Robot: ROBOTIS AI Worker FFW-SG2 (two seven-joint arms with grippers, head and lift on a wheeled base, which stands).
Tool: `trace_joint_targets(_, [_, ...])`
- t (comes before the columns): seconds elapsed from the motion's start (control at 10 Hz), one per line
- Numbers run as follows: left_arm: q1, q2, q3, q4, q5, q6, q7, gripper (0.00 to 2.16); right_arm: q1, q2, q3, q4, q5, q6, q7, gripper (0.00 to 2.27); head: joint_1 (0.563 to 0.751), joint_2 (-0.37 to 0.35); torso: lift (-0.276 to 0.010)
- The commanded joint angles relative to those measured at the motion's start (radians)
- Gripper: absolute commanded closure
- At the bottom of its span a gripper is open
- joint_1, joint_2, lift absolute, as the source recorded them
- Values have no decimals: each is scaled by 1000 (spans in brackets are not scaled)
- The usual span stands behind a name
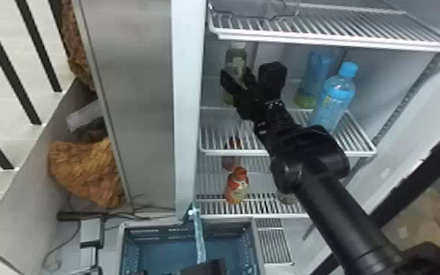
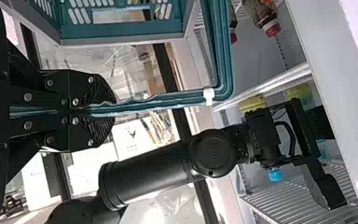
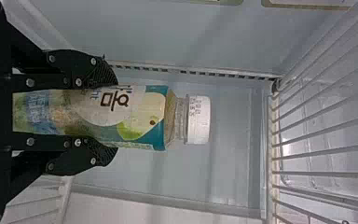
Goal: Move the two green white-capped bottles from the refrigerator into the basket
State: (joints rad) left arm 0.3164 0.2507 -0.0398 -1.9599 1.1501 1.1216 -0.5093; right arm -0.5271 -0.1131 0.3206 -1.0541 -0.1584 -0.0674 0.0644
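In the head view, the right pincer (image 1: 246, 75) hides part of the green bottle (image 1: 236, 56), while the arm (image 1: 343, 212) covers the blue-capped bottle's (image 1: 338, 89) foot and most of a pale item (image 1: 287, 198) low in the refrigerator (image 1: 184, 109). The bottom edge cuts off the basket (image 1: 150, 236). The left wrist view's top edge crops two red-capped bottles (image 2: 264, 16). Print on the white cap (image 3: 198, 120) is illegibly small.

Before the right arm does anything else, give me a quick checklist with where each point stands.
Right gripper at a green white-capped bottle: ok
Firm grip on that bottle: cannot tell
Bottle upright: ok
Left gripper shut on the teal handle: ok
Bottle in the basket: not ok, it's inside the refrigerator
Right arm clear of the nearer blue-capped bottle: cannot tell
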Motion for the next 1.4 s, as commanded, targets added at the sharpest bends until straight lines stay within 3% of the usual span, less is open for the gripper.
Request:
trace_joint_targets(0.0, [3, 1, 0, 0, 3, 0, 0, 1182, 16, -2, -2, 0, -1, -16, 0, 889, 695, -133, -4])
trace_joint_targets(0.3, [10, 1, 4, 0, 5, -2, -2, 1182, 85, -10, -17, -88, -5, -38, 3, 889, 695, -134, -4])
trace_joint_targets(0.8, [22, -1, 12, 0, 7, -5, -3, 1182, 255, -10, -119, -299, 27, -53, 34, 889, 695, -154, -4])
trace_joint_targets(1.3, [27, -2, 14, -2, 11, -5, -3, 1182, 367, -8, -147, -481, 37, -16, 57, 889, 695, -170, -4])
